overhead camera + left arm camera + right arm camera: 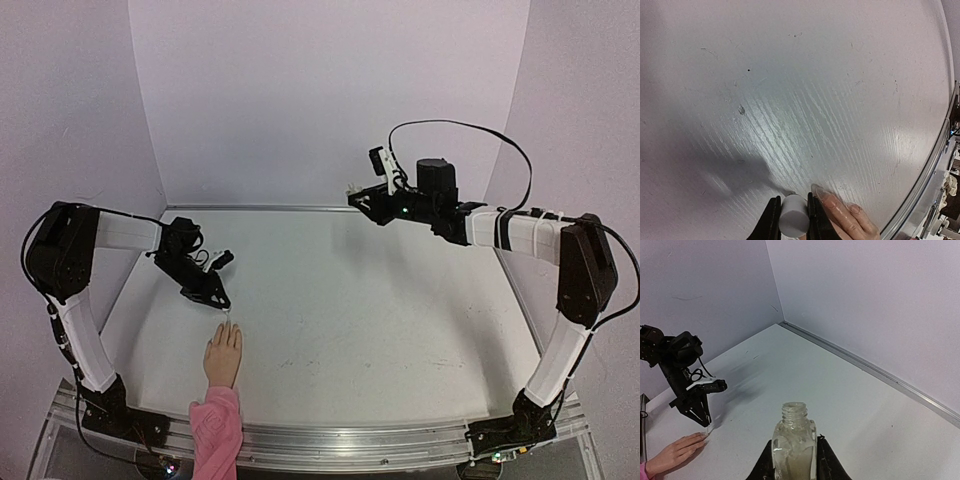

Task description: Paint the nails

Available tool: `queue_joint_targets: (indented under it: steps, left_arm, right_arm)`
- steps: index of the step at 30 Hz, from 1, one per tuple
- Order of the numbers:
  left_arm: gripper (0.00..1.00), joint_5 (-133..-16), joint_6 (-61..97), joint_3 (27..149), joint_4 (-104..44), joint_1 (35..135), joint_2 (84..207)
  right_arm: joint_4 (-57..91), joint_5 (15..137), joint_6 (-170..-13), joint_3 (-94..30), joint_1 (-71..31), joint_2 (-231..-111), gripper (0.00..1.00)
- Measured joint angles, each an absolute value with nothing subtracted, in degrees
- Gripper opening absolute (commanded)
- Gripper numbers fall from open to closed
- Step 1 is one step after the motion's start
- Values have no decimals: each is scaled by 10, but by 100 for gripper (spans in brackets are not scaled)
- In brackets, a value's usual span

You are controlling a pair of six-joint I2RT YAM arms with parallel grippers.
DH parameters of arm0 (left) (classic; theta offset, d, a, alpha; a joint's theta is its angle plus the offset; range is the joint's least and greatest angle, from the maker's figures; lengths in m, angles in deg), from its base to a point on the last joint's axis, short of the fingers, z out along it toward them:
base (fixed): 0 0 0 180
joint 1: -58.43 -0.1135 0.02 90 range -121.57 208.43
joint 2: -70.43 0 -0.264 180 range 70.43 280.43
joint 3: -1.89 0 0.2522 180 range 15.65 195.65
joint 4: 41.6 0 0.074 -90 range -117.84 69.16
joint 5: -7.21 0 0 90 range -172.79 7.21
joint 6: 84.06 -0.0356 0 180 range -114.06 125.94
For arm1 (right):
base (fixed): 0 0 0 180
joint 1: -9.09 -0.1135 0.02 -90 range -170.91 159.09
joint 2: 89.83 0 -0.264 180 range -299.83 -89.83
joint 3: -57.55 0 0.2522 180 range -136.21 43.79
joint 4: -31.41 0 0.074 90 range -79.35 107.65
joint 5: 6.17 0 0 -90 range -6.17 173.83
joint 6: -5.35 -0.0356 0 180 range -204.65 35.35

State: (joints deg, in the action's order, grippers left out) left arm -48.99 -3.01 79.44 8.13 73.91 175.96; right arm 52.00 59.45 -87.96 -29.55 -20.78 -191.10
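— We see a white table [380, 300] boxed in by pale walls [330, 90]. Where are the nails [818, 190]?
— On the mannequin hand [223, 357], near left, fingertips just beside our left gripper [224, 302], which clamps a white cap [793, 217].
— Our right gripper [794, 465]?
— Far right, grasping an open clear bottle [794, 440].

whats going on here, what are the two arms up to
The left gripper is shut on a white brush cap, angled down so the brush tip sits right at the fingertips of the mannequin hand, which lies flat near the front of the table. It looks to be working on the nails. The right gripper holds the open bottle up in the air on the far right side.
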Motion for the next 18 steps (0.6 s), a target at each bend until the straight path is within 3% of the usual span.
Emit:
queue_joint_targets:
  steps: [18]
  left_arm:
    - [0, -495, -23, 780, 96, 753, 1710]
  right_arm:
    - [520, 594, -880, -295, -208, -1911, 0]
